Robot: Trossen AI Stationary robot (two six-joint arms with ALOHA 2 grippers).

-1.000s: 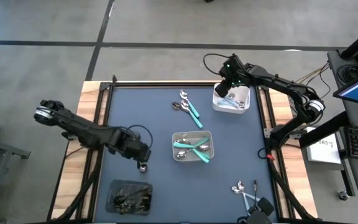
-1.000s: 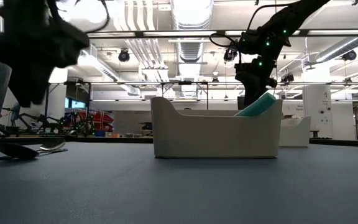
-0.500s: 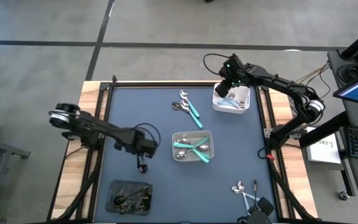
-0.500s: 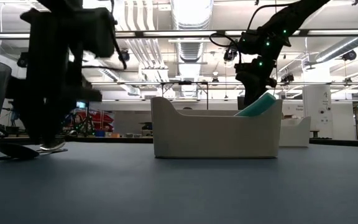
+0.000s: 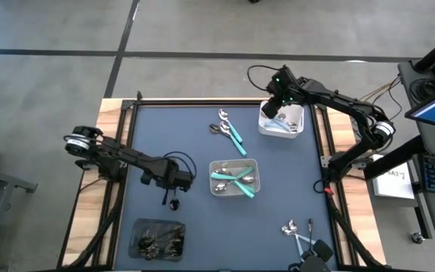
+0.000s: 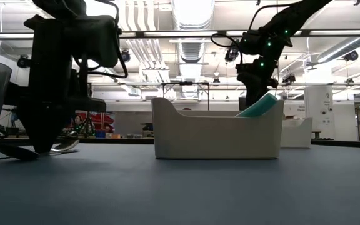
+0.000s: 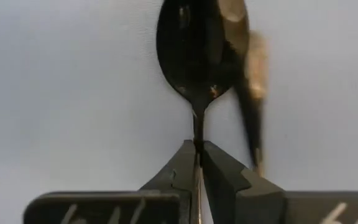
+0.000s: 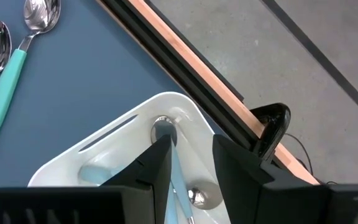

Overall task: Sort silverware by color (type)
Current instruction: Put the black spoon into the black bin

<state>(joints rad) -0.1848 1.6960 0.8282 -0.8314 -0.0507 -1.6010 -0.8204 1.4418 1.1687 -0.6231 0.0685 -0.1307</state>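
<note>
A black spoon [image 7: 201, 50] [image 5: 174, 198] lies on the blue mat at the near left, and my left gripper stands over it, pointing down, shut on its handle. In the low view this gripper [image 6: 45, 145] reaches the table top. My right gripper [image 5: 278, 113] hangs open over the white tray [image 5: 297, 125] at the far right; its fingers [image 8: 160, 162] stand above pale-blue-handled silverware [image 8: 179, 180] in the tray [image 8: 104, 149]. Two teal-handled spoons [image 5: 229, 128] lie loose on the mat near the far edge. My left gripper pinches the black spoon's thin handle [image 7: 197, 132] just behind the bowl, between its two fingers. The fingers come from above, pointing down, and close across the handle. The bowl [image 7: 201, 62] lies flat on the mat beyond the fingertips.
A grey tray [image 5: 216, 189] with teal-handled silverware stands mid-table. A dark tray [image 5: 157, 238] with black pieces sits at the near left. Several metal pieces [image 5: 297, 230] lie at the near right. Bare mat lies between the trays.
My left gripper has come down onto the table at the black spoon. The right arm has kept still.
</note>
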